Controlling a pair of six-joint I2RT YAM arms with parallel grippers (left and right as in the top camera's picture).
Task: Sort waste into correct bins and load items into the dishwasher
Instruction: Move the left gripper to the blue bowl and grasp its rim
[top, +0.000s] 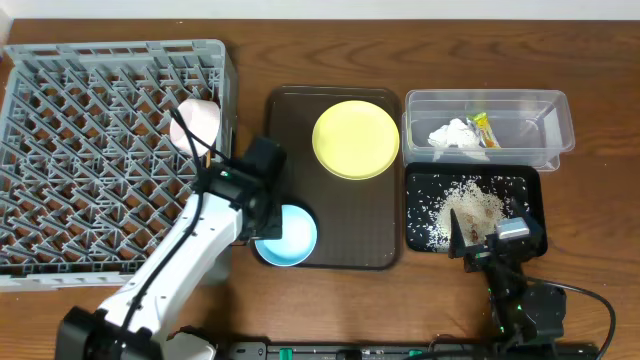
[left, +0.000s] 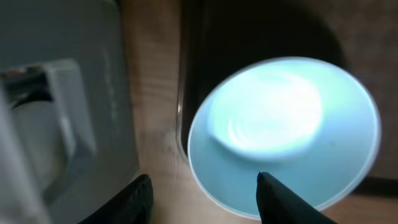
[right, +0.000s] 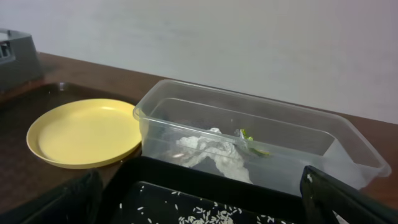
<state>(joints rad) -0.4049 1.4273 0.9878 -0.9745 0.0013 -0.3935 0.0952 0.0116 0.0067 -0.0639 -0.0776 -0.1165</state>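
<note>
Left wrist view: two dark fingers (left: 280, 199) of the left gripper (left: 202, 196) are reaching up from the bottom edge, closest to the lens. They are standing apart, released, straddling the near rim of the light blue bowl (left: 286, 124). One finger is hanging over the bowl's inside and the other over the wooden table (left: 152, 124). The bowl is sitting on the dark brown tray (left: 249, 37), its rim reaching that tray's edge. The grey dish rack (left: 62, 124) is filling the left side, blurred, with a strip of bare wood running between it and the tray.

Right wrist view: the right gripper (right: 202, 205) is showing only two black fingertips (right: 62, 202) in the bottom corners, spread wide and grasping nothing. Between them the black tray (right: 155, 180) is lying with rice scraps (right: 205, 218) scattered in it. Just behind, touching or nearly so, the clear tub (right: 186, 99) is holding the white tissue (right: 211, 152) and the snack wrapper (right: 249, 140). To the left the yellow plate (right: 81, 130) is resting flat on the brown tray.

Overhead view: the white left arm (top: 190, 250) is stretching across the rack's front right corner to the blue bowl, which is sitting at the brown tray's front left corner. The white bowl (top: 195, 125) is leaning on edge against the rack's right wall, just beyond the arm. Most of the rack's lattice is lying uncovered. The plate is occupying the tray's far right part, with bare tray between it and the bowl.
</note>
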